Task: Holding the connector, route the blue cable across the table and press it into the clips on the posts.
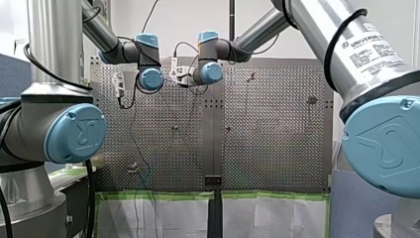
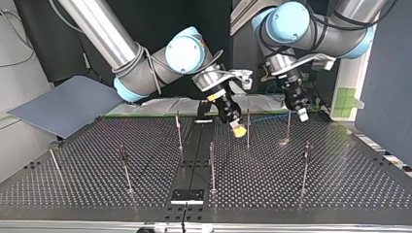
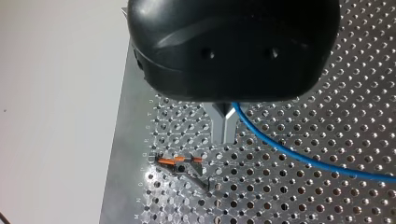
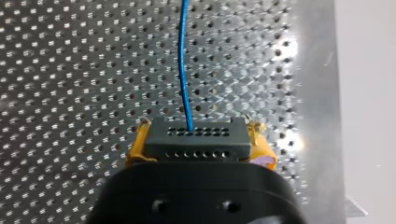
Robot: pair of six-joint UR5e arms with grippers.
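In the right wrist view my right gripper is shut on a black connector, its yellow pads on both sides. The blue cable leaves the connector and runs ahead over the perforated plate. In the left wrist view my left gripper has its metal fingers shut, and the blue cable comes out beside them and trails off sideways. A post clip with an orange part sits just ahead of those fingers. In the top view my right gripper hangs near a post, my left gripper near another post.
Several thin posts stand on the perforated table, among them one at the middle and one toward the top view's right. A black plate lies at the near edge. The plate's edge runs close to the clip.
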